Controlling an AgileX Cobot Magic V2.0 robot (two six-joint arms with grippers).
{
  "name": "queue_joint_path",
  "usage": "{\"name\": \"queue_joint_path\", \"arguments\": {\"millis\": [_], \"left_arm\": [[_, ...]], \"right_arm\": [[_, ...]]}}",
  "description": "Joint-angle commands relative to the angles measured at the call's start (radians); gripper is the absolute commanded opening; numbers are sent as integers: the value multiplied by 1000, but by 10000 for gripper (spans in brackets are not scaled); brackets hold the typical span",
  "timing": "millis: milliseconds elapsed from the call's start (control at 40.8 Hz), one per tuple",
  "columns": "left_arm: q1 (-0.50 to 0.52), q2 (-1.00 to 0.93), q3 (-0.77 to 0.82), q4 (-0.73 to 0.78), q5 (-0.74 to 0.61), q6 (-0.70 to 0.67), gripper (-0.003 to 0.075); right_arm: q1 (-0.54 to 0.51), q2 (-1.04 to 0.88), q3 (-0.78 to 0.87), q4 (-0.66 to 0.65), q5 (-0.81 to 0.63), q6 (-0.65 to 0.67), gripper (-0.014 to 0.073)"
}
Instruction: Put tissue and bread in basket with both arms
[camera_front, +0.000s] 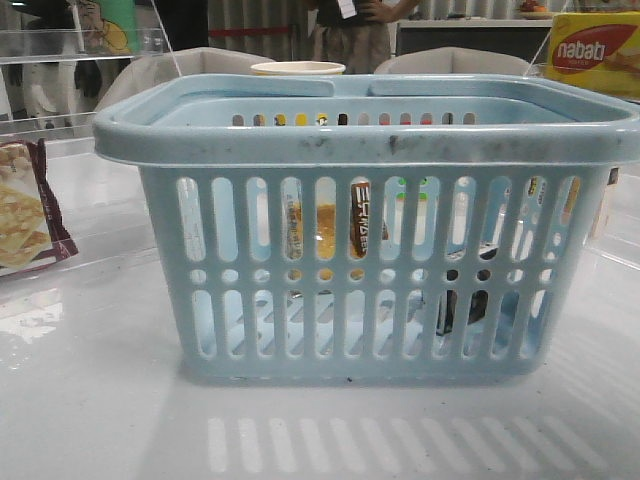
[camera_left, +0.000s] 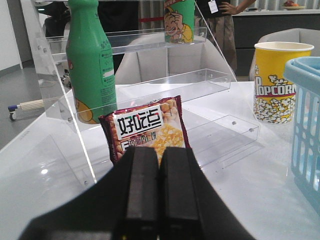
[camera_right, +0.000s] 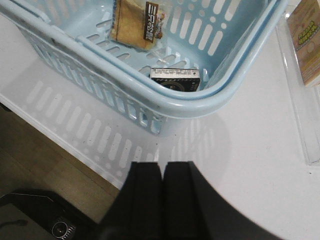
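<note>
Light-blue basket (camera_right: 165, 102) near the table's front edge already holds both the bread (camera_right: 137, 22) and the tissue (camera_right: 176, 79). Left tool (camera_left: 159, 200) and right tool (camera_right: 161, 200) are clenched, empty, outside it; the task looks complete.

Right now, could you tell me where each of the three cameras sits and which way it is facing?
Front view: low, facing forward at the basket; no robot parts show.
Left wrist view: on the left arm, over its shut left gripper, facing the cracker bag and popcorn cup.
Right wrist view: above the shut right gripper, looking down on the bread and tissue.
All three show the basket.
</note>
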Motion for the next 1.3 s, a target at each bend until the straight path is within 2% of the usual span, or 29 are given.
{"name": "queue_joint_path", "arguments": {"millis": [0,318,465,710,980,1151,1274], "left_arm": [[-6,-18,-1,-11,-90,-1,92],[-6,-18,-1,-11,-90,-1,92],[-6,-18,-1,-11,-90,-1,92],[-6,-18,-1,-11,-90,-1,92],[-6,-18,-1,-11,-90,-1,92],[-6,-18,-1,-11,-90,-1,92],[-6,-18,-1,-11,-90,-1,92]], "right_arm": [[3,-4,-25,-16,-60,-6,57],[1,-9,-24,-15,-60,-6,57],[-83,-48,20,-19,-97,-6,57],[-291,-278,303,-19,-393,-6,57],[-502,-602,596,-4,-557,-6,57],[-559,-707,734,-4,-672,-6,57],[-577,-720,834,17,-838,-6,57]]}}
